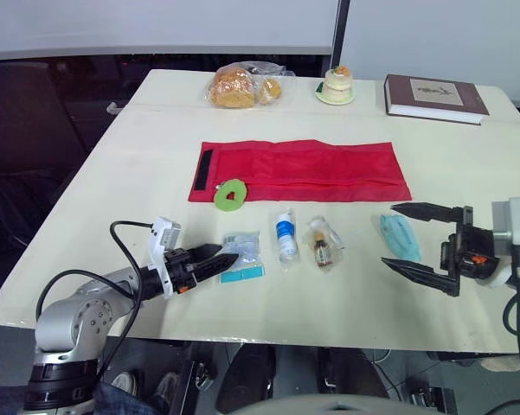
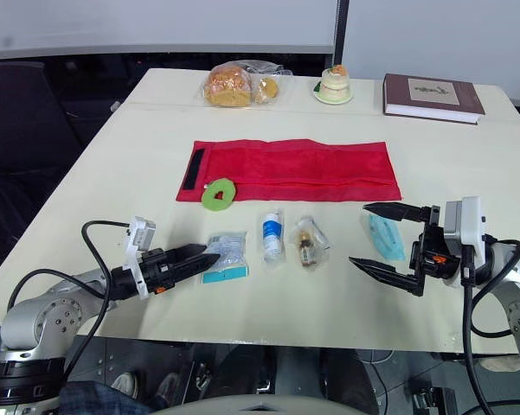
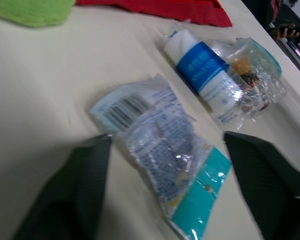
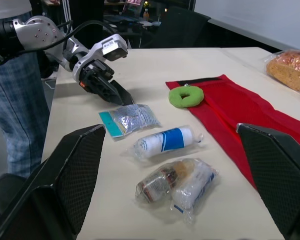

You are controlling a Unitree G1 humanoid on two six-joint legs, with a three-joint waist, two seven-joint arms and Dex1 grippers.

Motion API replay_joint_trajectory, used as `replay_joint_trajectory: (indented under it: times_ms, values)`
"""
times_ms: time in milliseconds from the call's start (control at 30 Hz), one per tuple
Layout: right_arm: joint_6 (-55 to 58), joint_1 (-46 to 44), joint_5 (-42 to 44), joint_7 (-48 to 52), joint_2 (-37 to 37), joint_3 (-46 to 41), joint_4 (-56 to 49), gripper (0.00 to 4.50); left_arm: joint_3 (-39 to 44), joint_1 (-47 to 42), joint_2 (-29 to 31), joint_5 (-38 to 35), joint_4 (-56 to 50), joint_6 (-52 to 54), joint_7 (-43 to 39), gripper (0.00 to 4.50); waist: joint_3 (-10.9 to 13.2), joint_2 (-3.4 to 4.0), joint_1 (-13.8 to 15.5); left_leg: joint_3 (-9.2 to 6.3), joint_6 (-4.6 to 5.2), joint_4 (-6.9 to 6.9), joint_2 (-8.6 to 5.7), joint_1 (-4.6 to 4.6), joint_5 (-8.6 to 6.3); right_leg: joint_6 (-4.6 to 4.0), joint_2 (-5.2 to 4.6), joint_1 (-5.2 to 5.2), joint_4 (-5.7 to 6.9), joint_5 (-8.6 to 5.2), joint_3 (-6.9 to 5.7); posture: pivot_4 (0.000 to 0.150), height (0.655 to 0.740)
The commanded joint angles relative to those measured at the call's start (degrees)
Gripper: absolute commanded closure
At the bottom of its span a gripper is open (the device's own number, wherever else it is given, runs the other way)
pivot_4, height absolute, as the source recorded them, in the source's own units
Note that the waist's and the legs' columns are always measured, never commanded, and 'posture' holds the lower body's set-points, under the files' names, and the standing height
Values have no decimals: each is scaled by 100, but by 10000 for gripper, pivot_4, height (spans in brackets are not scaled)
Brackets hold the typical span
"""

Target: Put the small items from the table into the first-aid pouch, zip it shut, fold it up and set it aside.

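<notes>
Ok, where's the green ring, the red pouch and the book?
green ring [image 1: 221,197], left eye view, its left rim
red pouch [image 1: 311,164], left eye view, bare middle
book [image 1: 434,95], left eye view, cover middle

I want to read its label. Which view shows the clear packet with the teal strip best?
The left wrist view: the packet lies close, its barcode visible. The eye views show it small, at the tips of the left gripper; the right wrist view shows it small too.
</notes>
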Motion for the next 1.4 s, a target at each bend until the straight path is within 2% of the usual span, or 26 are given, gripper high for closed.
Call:
replay_joint_trajectory:
  times_ms: [33,67,100,167,300,500,733,800,933,1000,1200,1400]
  values:
    - [-150,35,-7,-7,0,-170,-78,0,-143,11,-47,-51,38,67,-4,26006,0,0,-8,0,0,0,0,0,0,0,0,0,0,0,0,1500,7289]
    - [-163,44,-14,-13,6,-171,-80,0,-163,1,-59,-57,44,57,-3,32809,0,0,-9,1,0,0,0,0,0,0,1,-1,0,0,0,1500,7289]
    - [-173,45,-24,-21,12,-169,-78,0,-177,-12,-69,-59,56,50,0,34734,0,0,-6,1,0,0,0,0,0,0,1,-1,0,0,1,1500,7289]
    - [-196,49,-44,-25,21,-158,-74,0,-162,-32,-92,-84,75,30,8,44601,0,0,4,0,0,0,0,0,0,0,0,0,0,0,0,1500,7289]
    - [-186,55,-45,-78,53,-111,-107,0,12,-98,-156,-216,20,-89,-12,44601,0,0,0,0,0,0,0,-1,0,0,-1,0,-1,0,0,1500,7289]
    - [535,-51,210,-910,259,357,-616,0,552,-897,-581,-1603,-702,192,342,44601,3,-6,-4,-9,0,1,1,-7,0,0,-3,-2,0,0,4,1500,7289]
    - [2081,-804,753,-2990,791,943,-1077,0,379,-1793,-887,-2579,-1142,421,1122,44601,4,-9,-23,-11,-2,2,1,-9,1,0,3,-2,2,1,10,1500,7289]
    - [2591,-1075,1735,-3799,1103,976,-1059,0,251,-2033,-1027,-2775,-1171,425,1327,44601,5,-9,-17,-15,-2,3,1,-10,1,0,9,-2,3,1,8,1500,7289]
    - [3082,-1493,3424,-4897,1341,926,-871,0,41,-2292,-1172,-2978,-1163,404,1568,44601,6,-11,-20,-16,-3,4,-6,-12,2,-1,24,-2,4,1,11,1500,7289]
    - [3093,-1669,3999,-5368,1497,1005,-703,0,-78,-2396,-1268,-3030,-1104,364,1630,44601,6,-14,-21,-14,-2,4,-9,-12,2,0,25,-2,3,1,9,1500,7289]
    - [3036,-2061,4731,-6017,1613,1172,-569,0,-268,-2554,-1434,-2921,-892,213,1690,44601,7,-14,-25,-13,0,4,-17,-13,2,1,32,-2,3,0,8,1500,7289]
    - [2918,-2226,4940,-6360,1782,1370,-551,0,-446,-2589,-1609,-2772,-806,33,1742,44601,7,-15,-29,-13,0,4,-17,-14,2,3,34,-2,2,2,7,1500,7289]
